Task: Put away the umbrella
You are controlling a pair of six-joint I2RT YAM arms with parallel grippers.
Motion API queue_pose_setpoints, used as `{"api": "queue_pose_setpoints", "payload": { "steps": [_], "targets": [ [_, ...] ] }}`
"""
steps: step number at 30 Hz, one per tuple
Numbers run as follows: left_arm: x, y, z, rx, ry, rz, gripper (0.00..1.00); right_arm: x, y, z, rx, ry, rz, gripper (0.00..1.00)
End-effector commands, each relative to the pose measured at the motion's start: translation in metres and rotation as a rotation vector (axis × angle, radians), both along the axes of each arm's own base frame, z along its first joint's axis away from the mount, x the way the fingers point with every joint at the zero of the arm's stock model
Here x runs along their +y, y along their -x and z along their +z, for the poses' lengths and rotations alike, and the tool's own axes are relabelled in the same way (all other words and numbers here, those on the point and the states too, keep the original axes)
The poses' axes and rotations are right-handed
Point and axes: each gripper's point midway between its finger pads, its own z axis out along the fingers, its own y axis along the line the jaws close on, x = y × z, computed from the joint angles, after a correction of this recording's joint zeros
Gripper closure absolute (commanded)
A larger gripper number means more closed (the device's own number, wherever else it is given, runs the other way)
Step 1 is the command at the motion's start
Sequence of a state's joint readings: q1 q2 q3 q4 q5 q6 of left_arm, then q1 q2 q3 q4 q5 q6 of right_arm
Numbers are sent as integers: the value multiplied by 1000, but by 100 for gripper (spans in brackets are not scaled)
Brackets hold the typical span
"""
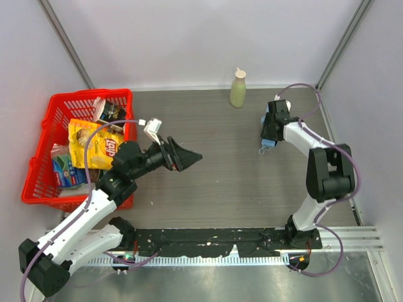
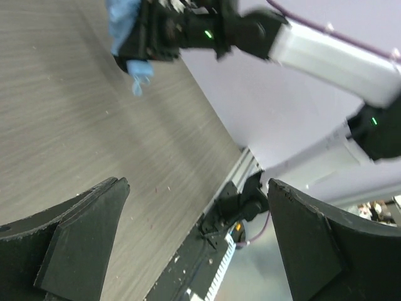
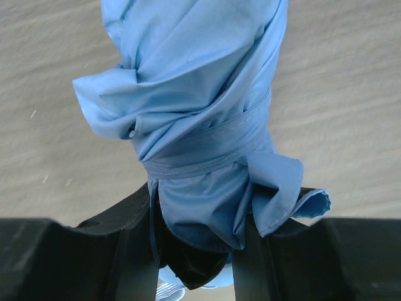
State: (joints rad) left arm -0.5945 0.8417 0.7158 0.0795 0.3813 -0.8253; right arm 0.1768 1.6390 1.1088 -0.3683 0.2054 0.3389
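Note:
The umbrella point(image 3: 194, 113) is a sky-blue folded fabric bundle wrapped by its blue strap. My right gripper point(image 3: 197, 238) is shut on the umbrella's lower end, the fabric bulging between the two black fingers. In the top view the right gripper point(image 1: 272, 131) holds the umbrella point(image 1: 269, 139) over the right side of the table. The left wrist view also shows the umbrella point(image 2: 125, 25) at top left, held in the right gripper. My left gripper point(image 1: 189, 155) is open and empty, held over the table's middle left, pointing right. Its jaws stand wide apart in the left wrist view point(image 2: 197, 244).
A red basket point(image 1: 44, 163) at the left holds a yellow chips bag point(image 1: 94, 145) and other packets. A pale green bottle point(image 1: 238, 88) stands at the back centre. Grey walls enclose the table on three sides. The arms' base rail point(image 1: 214, 242) runs along the near edge.

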Motion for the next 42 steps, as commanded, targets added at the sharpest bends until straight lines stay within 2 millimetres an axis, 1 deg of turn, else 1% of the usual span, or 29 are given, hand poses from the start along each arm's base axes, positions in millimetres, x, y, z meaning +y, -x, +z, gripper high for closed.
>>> {"api": "queue_pose_setpoints", "payload": {
  "steps": [1,3,5,6,7,9,10,11,12,14,15,16,17,18,21,22,23,25,26,27,28,29,30,31,32,33,34,37,42],
  "targets": [
    [-9,28,18,-75,-1,-116,0,-29,-51,5,-16,75,1,92],
    [-7,33,20,-97,-48,-122,0,-34,-57,-1,9,81,-3,88],
    [-4,37,21,-124,-87,-125,0,-33,-61,-1,18,80,10,70],
    [-3,38,22,-137,-103,-127,0,-32,-61,-2,24,78,15,55],
    [-3,39,22,-142,-113,-127,0,-32,-62,2,27,78,15,44],
    [-3,41,22,-146,-116,-133,0,-33,-59,8,41,80,12,34],
    [-4,42,23,-147,-113,-136,0,-34,-61,14,33,82,5,32],
    [-4,42,23,-149,-112,-137,0,-36,-53,18,54,91,-3,28],
    [-3,41,23,-147,-113,-134,0,-38,-51,23,55,97,-12,27],
    [-3,41,25,-151,-113,-131,0,-43,-37,47,32,109,-28,24],
    [-3,41,26,-154,-113,-128,0,-45,-32,53,23,115,-40,22],
    [-2,40,28,-153,-112,-122,0,-46,-24,70,-16,105,-45,22],
    [-2,39,28,-155,-112,-119,0,-42,-19,74,-27,87,-32,20],
    [-2,38,30,-158,-109,-115,0,-40,-8,89,-65,70,-30,20],
    [0,33,35,-165,-109,-86,0,-21,19,117,-146,-40,22,20],
    [0,30,37,-167,-109,-73,0,-15,35,131,-190,-78,45,20],
    [1,28,41,-171,-105,-59,0,-11,42,137,-209,-108,48,20],
    [1,24,48,-183,-89,-41,0,-5,77,164,-314,-167,74,19],
    [1,23,51,-183,-76,-33,0,0,86,169,-336,-197,96,17],
    [1,21,54,-184,-65,-25,0,1,103,186,-410,-214,106,16],
    [1,20,58,-188,-51,-17,0,4,112,191,-437,-224,127,16],
    [2,18,61,-189,-39,-4,0,2,129,205,-509,-228,133,15],
    [3,17,64,-192,-26,8,0,0,137,210,-536,-226,132,15],
    [4,16,67,-196,-12,21,0,-1,153,220,-592,-225,142,13],
    [6,17,69,-201,0,28,0,-2,162,225,-617,-222,154,11],
    [7,17,71,-206,14,35,0,-5,176,233,-658,-216,147,11],
    [9,18,72,-204,22,44,0,-6,181,236,-672,-220,143,11],
    [19,18,78,-213,47,93,0,-2,206,248,-745,-230,191,11],
    [48,26,93,-263,74,198,0,7,234,260,-827,-232,292,11]
  ]
}}
